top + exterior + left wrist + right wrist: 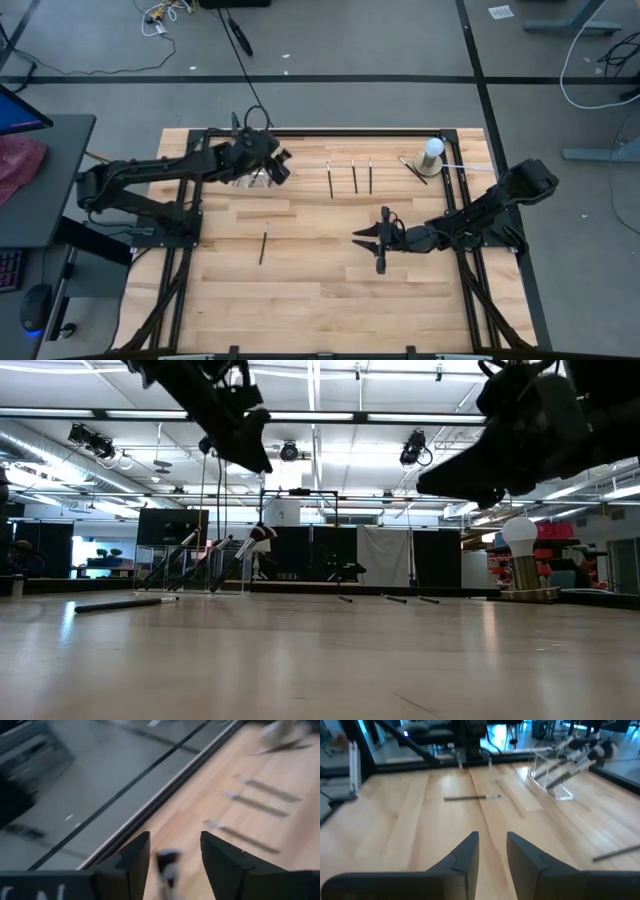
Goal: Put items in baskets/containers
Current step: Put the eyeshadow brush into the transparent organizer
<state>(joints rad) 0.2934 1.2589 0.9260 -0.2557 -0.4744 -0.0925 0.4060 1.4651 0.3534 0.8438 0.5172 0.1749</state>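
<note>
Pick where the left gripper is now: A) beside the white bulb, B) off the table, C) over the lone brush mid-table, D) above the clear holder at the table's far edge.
D: the high view shows the left gripper over the holder.

- Even, bright light from ceiling strip lamps [420, 417], seen in low view.
- Table [330, 290]: soft short shadows, no harsh glare.
- Left wrist view heavily motion-blurred; right wrist bkgd slightly soft.
</note>
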